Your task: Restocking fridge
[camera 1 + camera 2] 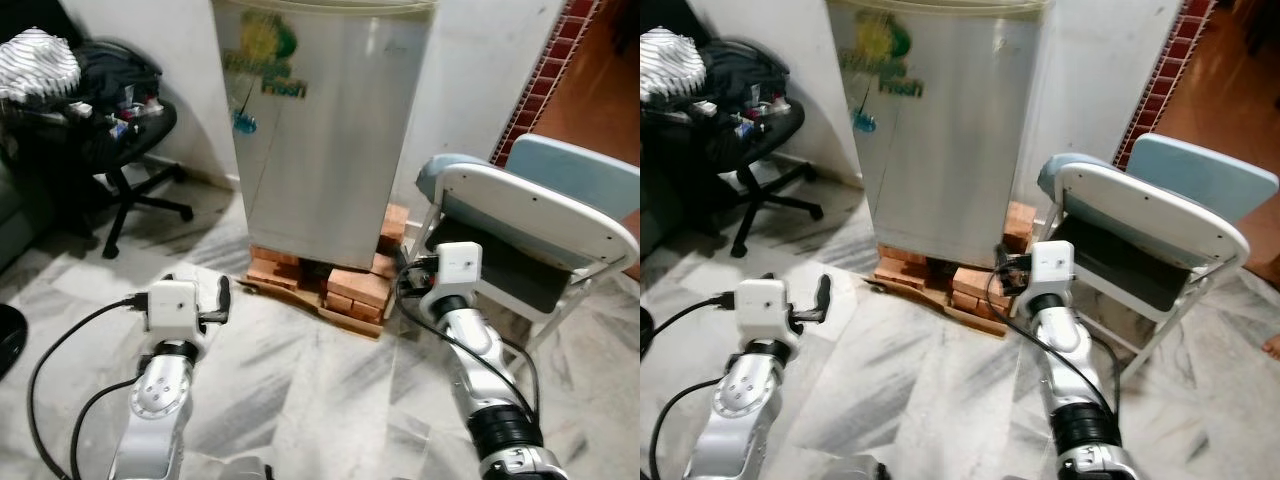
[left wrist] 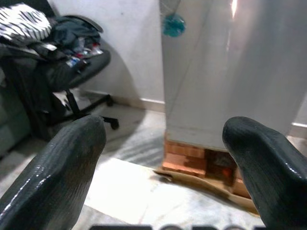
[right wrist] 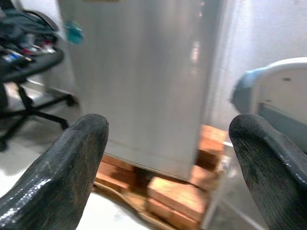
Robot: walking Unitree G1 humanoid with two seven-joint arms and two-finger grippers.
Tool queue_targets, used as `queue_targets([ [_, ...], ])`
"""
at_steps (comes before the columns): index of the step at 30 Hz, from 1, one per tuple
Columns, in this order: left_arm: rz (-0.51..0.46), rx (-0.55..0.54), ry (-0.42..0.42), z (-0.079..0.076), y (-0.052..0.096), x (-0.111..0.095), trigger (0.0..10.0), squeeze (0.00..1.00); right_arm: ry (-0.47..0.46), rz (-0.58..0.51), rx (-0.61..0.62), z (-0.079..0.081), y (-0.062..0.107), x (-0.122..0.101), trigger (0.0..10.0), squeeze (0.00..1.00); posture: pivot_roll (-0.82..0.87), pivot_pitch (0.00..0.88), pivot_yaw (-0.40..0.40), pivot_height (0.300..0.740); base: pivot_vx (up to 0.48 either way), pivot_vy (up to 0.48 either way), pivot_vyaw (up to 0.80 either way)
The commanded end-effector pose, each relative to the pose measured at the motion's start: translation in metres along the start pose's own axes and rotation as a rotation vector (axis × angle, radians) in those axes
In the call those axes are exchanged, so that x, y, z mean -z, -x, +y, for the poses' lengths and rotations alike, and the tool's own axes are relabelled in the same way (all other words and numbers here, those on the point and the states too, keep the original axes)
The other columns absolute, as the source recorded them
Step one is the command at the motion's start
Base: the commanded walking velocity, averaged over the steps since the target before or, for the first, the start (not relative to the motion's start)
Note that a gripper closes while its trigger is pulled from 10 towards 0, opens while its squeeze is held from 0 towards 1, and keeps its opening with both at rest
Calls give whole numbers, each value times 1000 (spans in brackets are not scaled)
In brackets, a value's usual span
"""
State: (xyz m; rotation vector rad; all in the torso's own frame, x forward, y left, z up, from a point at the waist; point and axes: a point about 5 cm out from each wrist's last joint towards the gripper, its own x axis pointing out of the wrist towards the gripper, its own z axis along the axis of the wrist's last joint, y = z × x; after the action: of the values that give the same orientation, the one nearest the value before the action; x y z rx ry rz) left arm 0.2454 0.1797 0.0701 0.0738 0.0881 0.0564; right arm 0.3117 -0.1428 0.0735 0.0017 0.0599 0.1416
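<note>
Brushed-steel boxy fridge (image 1: 325,130) on rough bricks (image 1: 355,290), left gripper (image 2: 168,163) and right gripper (image 3: 168,163) fingers spread, empty

Fridge door (image 1: 320,130): a green and yellow sticker (image 1: 262,60) whose bottom word reads "Fresh"; the rest is too blurred.

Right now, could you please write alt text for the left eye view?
A closed silver fridge stands on bricks against a white wall. The left claw and right claw are raised toward it, both empty. A cluttered black office chair stands left, a folding chair right.
</note>
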Motion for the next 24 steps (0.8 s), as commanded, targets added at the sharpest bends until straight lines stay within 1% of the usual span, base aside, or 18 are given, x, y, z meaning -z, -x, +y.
queue_targets([
  [1, 4, 27, 17, -6, 0, 1, 10000, 0, 11, 4, 30, -13, 1, 0, 10000, 0, -17, 19, 26, 740, 0, 480, -625],
  [10, 1, 11, 31, -5, -2, -1, 10000, 0, 15, 8, 24, -12, -1, -1, 10000, 0, -19, 24, 24, 740, 0, 480, -800],
  [13, 2, 11, 32, -5, -2, 0, 10000, 0, 15, 7, 24, -12, -1, -1, 10000, 0, -20, 25, 25, 740, 0, 480, -460],
  [19, -15, 27, 18, -6, -4, -4, 10000, 0, 38, -8, 26, -13, -2, -4, 10000, 0, -22, 27, 30, 740, 0, 480, 0],
  [24, -6, 24, 22, -5, -4, -3, 10000, 0, 42, -7, 36, -16, -3, -4, 10000, 0, -22, 27, 33, 740, 0, 480, 0],
])
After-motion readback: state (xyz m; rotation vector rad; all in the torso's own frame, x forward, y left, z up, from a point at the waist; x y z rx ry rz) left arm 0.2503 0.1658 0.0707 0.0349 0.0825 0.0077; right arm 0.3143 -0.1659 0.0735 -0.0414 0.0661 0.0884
